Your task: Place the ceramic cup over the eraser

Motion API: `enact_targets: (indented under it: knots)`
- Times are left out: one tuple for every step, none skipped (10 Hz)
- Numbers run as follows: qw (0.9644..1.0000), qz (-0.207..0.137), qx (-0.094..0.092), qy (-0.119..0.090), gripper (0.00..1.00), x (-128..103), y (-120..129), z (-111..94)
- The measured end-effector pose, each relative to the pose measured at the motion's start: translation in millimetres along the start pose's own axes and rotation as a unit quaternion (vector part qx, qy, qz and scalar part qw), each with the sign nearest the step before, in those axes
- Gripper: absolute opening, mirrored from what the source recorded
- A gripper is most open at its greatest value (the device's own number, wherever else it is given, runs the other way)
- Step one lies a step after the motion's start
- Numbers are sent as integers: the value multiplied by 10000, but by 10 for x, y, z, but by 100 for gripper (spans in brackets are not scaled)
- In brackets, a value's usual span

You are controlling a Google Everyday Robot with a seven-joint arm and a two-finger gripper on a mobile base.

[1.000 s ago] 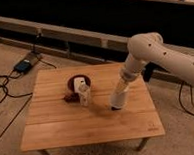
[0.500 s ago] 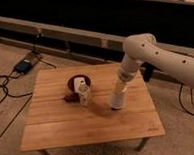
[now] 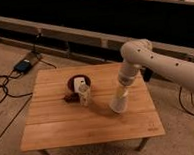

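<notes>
Dim room, dark shelving behind, cables on the floor; wooden table [image 3: 54,130] carries a dark round bowl [image 3: 79,83], a cream bottle-like object [image 3: 84,97] and a small reddish item [image 3: 69,98] in a cluster at left-centre. Since a second ago I've seen the arm swing lower, so the ceramic cup [image 3: 119,101] now sits mouth-down, rim at or just off the boards, long axis near vertical with a slight lean, wide end below. The gripper [image 3: 123,88] is on the cup's narrow end, apparently clamped on it; I can't make out the eraser, which I judge is under the cup.
</notes>
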Motion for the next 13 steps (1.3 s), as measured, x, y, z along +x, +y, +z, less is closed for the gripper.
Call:
enact_targets:
  knots:
    - [10000,4,2,-9,0,-22,-6,49]
    - [10000,-2,3,-24,2,-65,-5,115]
    - [10000,-16,1,-28,8,-100,5,163]
    - [10000,-15,-3,-29,18,-113,14,203]
    - [10000,-8,-7,-25,28,-112,20,236]
    - [10000,-2,-15,-26,39,-112,29,267]
    - [10000,0,-27,-21,48,-110,38,292]
    - [10000,0,-38,-17,56,-108,46,309]
    - [10000,2,-48,-15,66,-105,52,326]
    - [10000,0,-60,-16,78,-106,56,341]
    - [10000,-1,-64,-25,80,-111,58,342]
    - [10000,-9,-73,-34,80,-115,60,348]
    - [10000,-20,-79,-51,80,-122,62,353]
